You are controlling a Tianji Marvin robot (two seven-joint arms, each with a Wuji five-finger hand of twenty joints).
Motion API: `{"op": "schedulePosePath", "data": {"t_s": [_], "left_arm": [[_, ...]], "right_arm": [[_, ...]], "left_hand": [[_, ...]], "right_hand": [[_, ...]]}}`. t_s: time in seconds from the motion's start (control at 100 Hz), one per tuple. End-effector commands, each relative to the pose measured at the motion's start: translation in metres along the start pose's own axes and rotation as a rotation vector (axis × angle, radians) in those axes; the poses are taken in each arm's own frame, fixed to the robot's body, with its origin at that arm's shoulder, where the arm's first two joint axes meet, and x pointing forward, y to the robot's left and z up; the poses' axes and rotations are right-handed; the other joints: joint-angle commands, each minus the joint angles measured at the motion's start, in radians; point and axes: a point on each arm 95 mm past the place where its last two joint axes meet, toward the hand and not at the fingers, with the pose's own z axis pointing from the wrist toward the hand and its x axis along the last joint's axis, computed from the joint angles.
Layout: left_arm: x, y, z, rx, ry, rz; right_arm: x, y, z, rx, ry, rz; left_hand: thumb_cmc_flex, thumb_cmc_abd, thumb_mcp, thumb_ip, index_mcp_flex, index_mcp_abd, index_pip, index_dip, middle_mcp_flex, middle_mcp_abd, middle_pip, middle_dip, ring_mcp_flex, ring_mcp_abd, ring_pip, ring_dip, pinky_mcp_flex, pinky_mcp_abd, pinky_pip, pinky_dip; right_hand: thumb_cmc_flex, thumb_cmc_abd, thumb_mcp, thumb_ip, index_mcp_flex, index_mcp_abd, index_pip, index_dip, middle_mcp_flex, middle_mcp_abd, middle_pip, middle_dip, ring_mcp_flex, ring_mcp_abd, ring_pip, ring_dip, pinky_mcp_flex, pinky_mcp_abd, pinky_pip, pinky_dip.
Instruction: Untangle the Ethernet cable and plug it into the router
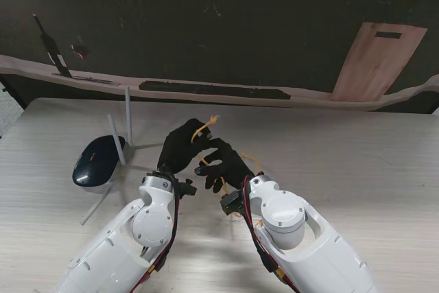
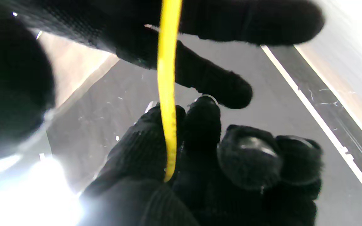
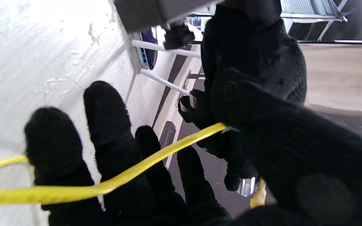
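We counted one yellow Ethernet cable (image 1: 204,130), one router (image 1: 98,160) with at least three white antennas (image 1: 127,116), and our two black-gloved hands meeting over the middle of the table (image 1: 357,149). Our left hand (image 1: 180,145) had its fingers curled around the cable, which rose past them to a loose end at about one o'clock from that hand; in the left wrist view the cable (image 2: 167,94) ran between its fingertips (image 2: 200,116). Our right hand (image 1: 223,162) sat just beside it at four o'clock, touching it; its fingers (image 3: 105,119) lay side by side, lightly curled, with the cable (image 3: 143,166) draped across them, though we could not tell whether they pinched it. The router lay at nine o'clock from the hands, apart from them, two antennas upright and another sticking out toward the near side. Each hand partly hid the other's grip.
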Motion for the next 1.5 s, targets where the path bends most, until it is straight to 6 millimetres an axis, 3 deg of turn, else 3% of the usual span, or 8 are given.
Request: {"op": "schedulePosePath", "data": {"t_s": [0.0, 0.15, 0.25, 0.41, 0.56, 0.98, 1.26, 1.49], "left_arm": [[0.001, 0.003, 0.001, -0.002, -0.013, -0.005], [0.0, 0.003, 0.001, 0.009, -0.028, -0.003], [0.0, 0.004, 0.001, 0.006, -0.037, -0.003], [-0.003, 0.0, -0.001, -0.04, -0.045, 0.013], [-0.009, -0.012, -0.006, -0.096, -0.031, -0.021], [-0.016, -0.04, -0.011, -0.031, 0.017, -0.187], [-0.014, -0.037, -0.012, -0.149, 0.039, -0.251], [-0.013, -0.024, -0.014, -0.212, -0.011, -0.346]], "right_arm": [[0.001, -0.004, -0.004, 0.039, -0.001, -0.021], [0.001, 0.001, -0.006, 0.095, -0.019, -0.08], [0.002, 0.004, -0.007, 0.116, -0.025, -0.088], [0.003, 0.014, -0.009, 0.133, -0.033, -0.08], [0.006, 0.029, -0.012, 0.176, -0.045, -0.06], [0.009, 0.057, -0.013, 0.345, -0.087, 0.011], [0.01, 0.064, -0.011, 0.484, -0.115, 0.079], [0.008, 0.066, -0.011, 0.529, -0.145, 0.102]], "left_hand": [[0.031, 0.015, -0.002, -0.003, -0.034, 0.012, -0.001, 0.0, -0.014, -0.014, -0.007, -0.009, 0.025, 0.099, -0.027, -0.015, -0.027, -0.009, 0.032, 0.045], [-0.026, -0.047, 0.123, -0.012, -0.038, 0.021, -0.032, -0.004, -0.027, -0.006, -0.035, -0.04, 0.002, 0.111, -0.086, -0.018, -0.061, -0.004, -0.016, 0.068], [-0.08, -0.098, 0.223, -0.023, -0.047, 0.03, -0.069, -0.014, -0.042, -0.003, -0.055, -0.053, -0.026, 0.117, -0.12, -0.018, -0.096, -0.007, -0.047, 0.075], [-0.523, -0.136, 0.515, 0.018, -0.107, 0.057, -0.338, -0.003, -0.202, 0.017, -0.214, -0.099, -0.241, 0.151, -0.272, 0.024, -0.31, -0.025, -0.217, 0.094], [-0.625, -0.011, 0.248, 0.027, -0.189, 0.028, -0.52, -0.087, -0.443, 0.069, -0.456, -0.174, -0.602, 0.211, -0.546, 0.073, -0.646, -0.035, -0.435, 0.031], [-0.549, 0.134, 0.164, -0.005, 0.112, -0.179, -0.527, -0.098, -0.604, 0.046, -0.693, -0.29, -0.94, 0.067, -0.996, -0.076, -0.879, -0.114, -0.773, -0.114], [-0.382, 0.14, 0.115, -0.026, 0.175, -0.135, -0.534, -0.114, -0.45, -0.012, -0.729, -0.347, -0.903, -0.022, -1.102, -0.177, -0.879, -0.144, -0.939, -0.135], [-0.374, 0.144, 0.13, -0.01, 0.193, -0.055, -0.554, -0.121, -0.309, 0.015, -0.719, -0.345, -0.824, -0.005, -1.071, -0.197, -0.832, -0.117, -0.907, -0.135]], "right_hand": [[0.032, 0.035, 0.033, 0.023, 0.107, 0.025, 0.005, 0.026, 0.105, 0.034, 0.042, 0.023, 0.12, -0.038, 0.162, 0.026, 0.14, -0.064, 0.194, 0.033], [0.064, 0.234, 0.007, 0.043, 0.474, 0.064, -0.049, 0.041, 0.474, 0.063, 0.106, 0.032, 0.205, -0.193, 0.599, 0.141, 0.33, -0.419, 0.598, 0.116], [0.167, 0.295, -0.103, -0.085, 0.511, -0.019, 0.182, -0.161, 0.6, 0.046, 0.211, 0.047, 0.208, -0.246, 0.702, 0.243, 0.355, -0.525, 0.607, 0.312], [0.203, 0.387, -0.189, -0.081, 0.522, -0.108, 0.283, -0.153, 0.658, 0.049, 0.337, 0.092, 0.207, -0.231, 0.729, 0.277, 0.363, -0.539, 0.607, 0.394], [0.201, 0.411, -0.222, -0.077, 0.53, -0.12, 0.298, -0.146, 0.668, 0.065, 0.367, 0.108, 0.206, -0.218, 0.731, 0.289, 0.363, -0.534, 0.607, 0.414], [0.035, 0.528, -0.306, -0.078, 0.633, -0.164, 0.35, 0.206, 0.682, 0.111, 0.373, 0.126, 0.205, -0.177, 0.723, 0.301, 0.357, -0.478, 0.607, 0.411], [-0.052, 0.618, -0.32, -0.015, 0.733, -0.154, 0.311, 0.456, 0.696, 0.098, 0.381, 0.135, 0.203, -0.154, 0.719, 0.286, 0.353, -0.445, 0.607, 0.393], [-0.043, 0.627, -0.335, -0.013, 0.73, -0.152, 0.3, 0.47, 0.691, 0.103, 0.376, 0.135, 0.203, -0.148, 0.714, 0.28, 0.35, -0.433, 0.607, 0.379]]}}
